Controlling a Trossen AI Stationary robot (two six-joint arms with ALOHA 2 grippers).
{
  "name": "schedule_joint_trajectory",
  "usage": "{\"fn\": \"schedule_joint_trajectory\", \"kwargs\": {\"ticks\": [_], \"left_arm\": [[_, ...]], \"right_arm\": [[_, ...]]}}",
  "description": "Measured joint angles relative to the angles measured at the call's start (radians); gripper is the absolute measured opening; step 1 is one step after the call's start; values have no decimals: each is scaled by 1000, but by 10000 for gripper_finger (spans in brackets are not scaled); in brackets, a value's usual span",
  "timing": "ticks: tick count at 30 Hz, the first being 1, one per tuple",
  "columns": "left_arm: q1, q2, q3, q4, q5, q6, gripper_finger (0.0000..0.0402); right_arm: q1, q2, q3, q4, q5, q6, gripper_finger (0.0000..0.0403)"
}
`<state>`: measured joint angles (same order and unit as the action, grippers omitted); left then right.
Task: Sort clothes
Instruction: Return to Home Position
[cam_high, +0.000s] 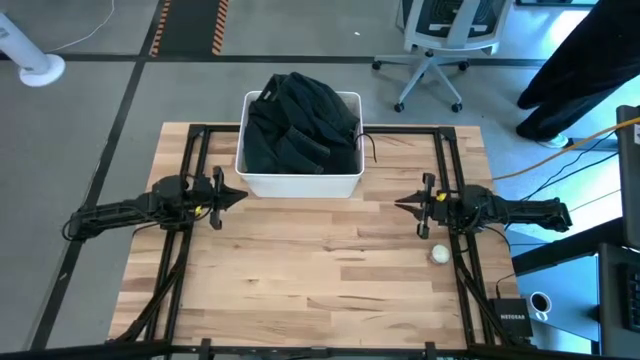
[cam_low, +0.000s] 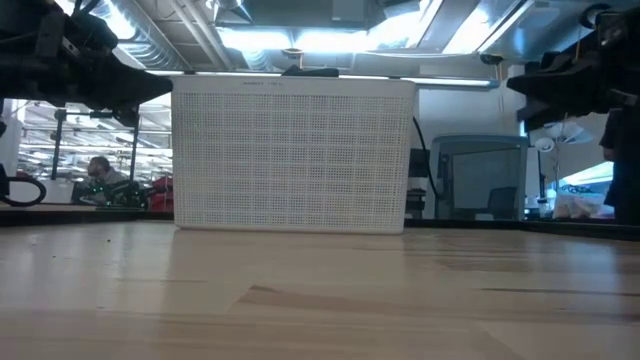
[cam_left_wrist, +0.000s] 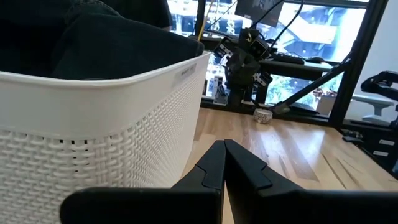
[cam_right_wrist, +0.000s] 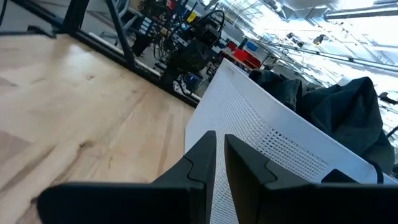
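Observation:
A white woven basket (cam_high: 300, 183) stands at the table's far middle, heaped with dark green and black clothes (cam_high: 300, 125); they also show in the left wrist view (cam_left_wrist: 93, 43) and the right wrist view (cam_right_wrist: 336, 106). No other garment shows. My left gripper (cam_high: 243, 196) hovers shut and empty just left of the basket's near corner. My right gripper (cam_high: 398, 203) hovers slightly open and empty to the right of the basket, above the table.
A small white roll (cam_high: 440, 254) lies on the table near my right arm. Black frame rails (cam_high: 190, 180) run along both sides of the wooden table. An office chair (cam_high: 440, 40) and a person's dark-clothed legs (cam_high: 575, 70) are beyond the far right.

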<state>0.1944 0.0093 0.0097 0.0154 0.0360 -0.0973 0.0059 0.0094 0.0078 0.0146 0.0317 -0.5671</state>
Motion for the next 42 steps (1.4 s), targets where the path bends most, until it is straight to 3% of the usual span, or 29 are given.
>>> {"fn": "schedule_joint_trajectory", "kwargs": {"ticks": [42], "left_arm": [[0, 0, 0, -1, 0, 0, 1]], "right_arm": [[0, 8, 0, -1, 1, -14, 51]]}}
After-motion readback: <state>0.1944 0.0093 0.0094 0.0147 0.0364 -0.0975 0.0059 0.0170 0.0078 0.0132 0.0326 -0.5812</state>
